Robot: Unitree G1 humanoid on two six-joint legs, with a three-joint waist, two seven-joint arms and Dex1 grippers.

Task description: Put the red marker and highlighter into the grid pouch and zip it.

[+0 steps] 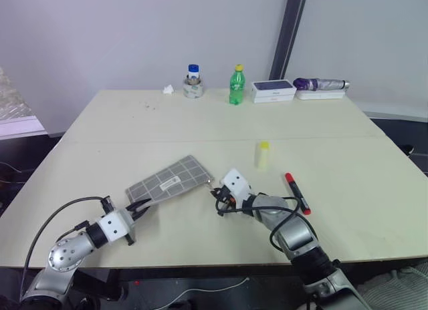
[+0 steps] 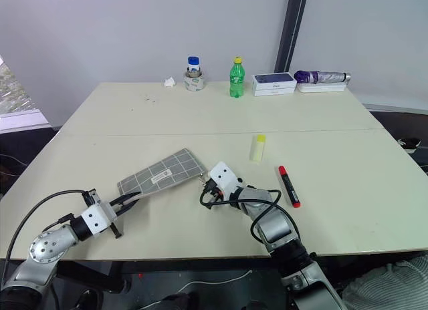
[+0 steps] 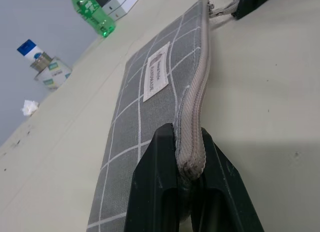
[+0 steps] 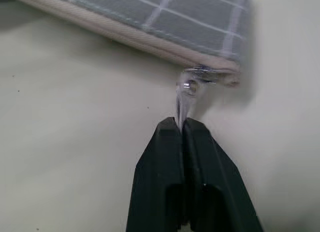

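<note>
Left hand (image 3: 189, 164) is clamped on the grid pouch (image 1: 170, 181) zip edge; right hand (image 4: 183, 123) is pinched shut on the zip pull (image 4: 186, 92) just beyond it.

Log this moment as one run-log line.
left pincer: shut on pouch end | right pincer: shut on zip pull | marker, highlighter: on table | pouch: zipped
</note>
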